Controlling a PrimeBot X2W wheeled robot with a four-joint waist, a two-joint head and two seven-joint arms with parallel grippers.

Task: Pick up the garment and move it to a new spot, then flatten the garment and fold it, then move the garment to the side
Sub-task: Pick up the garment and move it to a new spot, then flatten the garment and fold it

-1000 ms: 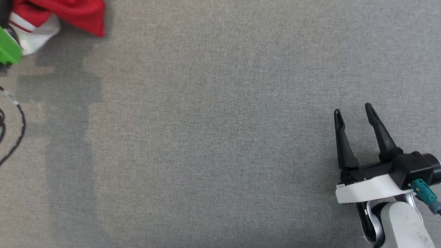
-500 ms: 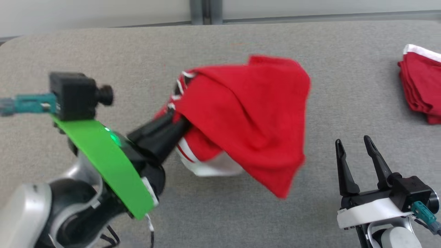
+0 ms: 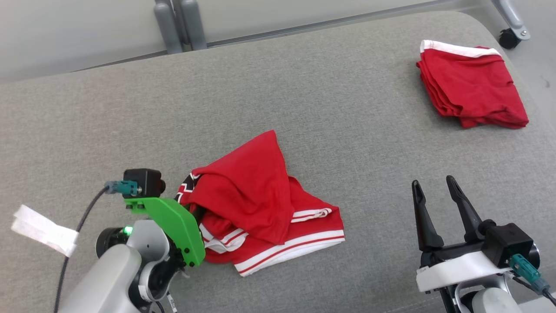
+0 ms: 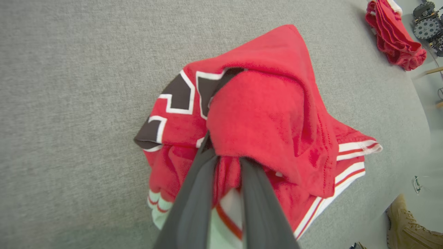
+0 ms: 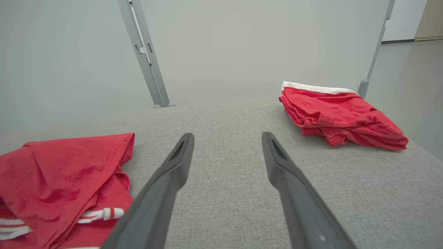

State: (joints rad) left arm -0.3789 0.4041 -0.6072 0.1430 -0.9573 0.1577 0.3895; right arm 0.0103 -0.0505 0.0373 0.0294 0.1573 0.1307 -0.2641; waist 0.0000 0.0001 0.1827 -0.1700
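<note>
The garment (image 3: 260,204) is a red jersey with white stripes and a black-and-white print, lying crumpled on the grey padded table (image 3: 304,108). My left gripper (image 3: 199,213) reaches in from its left side behind a green bracket. In the left wrist view both fingers (image 4: 197,193) run into the garment (image 4: 263,114) and the left gripper (image 4: 225,155) is shut on a bunch of red cloth, with its tips hidden under a fold. My right gripper (image 3: 434,187) stands open at the lower right, apart from the garment. Between the open fingers of the right gripper (image 5: 226,136) there is nothing; the garment (image 5: 62,173) lies to its left.
A folded pile of red clothes (image 3: 471,82) (image 5: 339,114) sits at the table's far right corner. Grey posts (image 3: 180,24) stand behind the table and a caster wheel (image 3: 508,39) at top right. A white tag (image 3: 43,230) hangs on my left arm's cable. A boot (image 4: 412,228) stands on the floor.
The head camera has swung a long way. The garment, hanging in the air from my left gripper half a second ago, now lies on the table, still gripped. My right gripper stayed open.
</note>
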